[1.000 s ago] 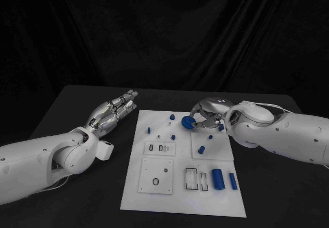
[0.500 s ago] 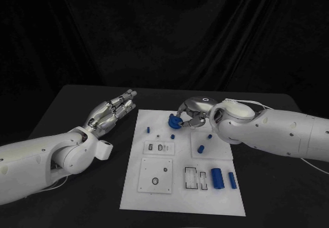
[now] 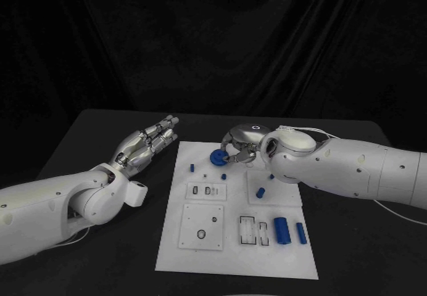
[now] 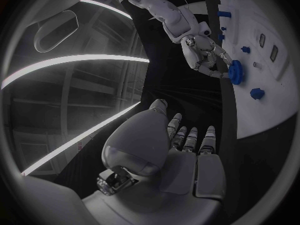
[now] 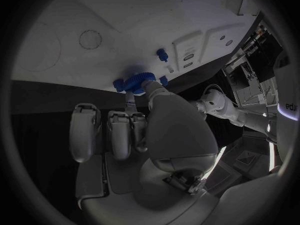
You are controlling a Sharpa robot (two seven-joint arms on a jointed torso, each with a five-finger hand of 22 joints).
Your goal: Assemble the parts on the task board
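Right hand (image 3: 239, 150) is seen holding a small blue toothed plastic gear (image 3: 216, 158) between thumb and fingertips, just above the far part of the white flat task board (image 3: 201, 259). A short blue peg (image 3: 191, 167) stands on the board slightly nearer the robot's left, and free board lies between. Left hand (image 3: 147, 145) is kept flat with fingers extended, holding nothing, beside the board's left edge, well apart from the gear.

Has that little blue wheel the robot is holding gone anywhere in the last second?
Yes. The blue gear, held by the right hand, has travelled leftward over the task board, toward its far left corner; the board has stayed put.
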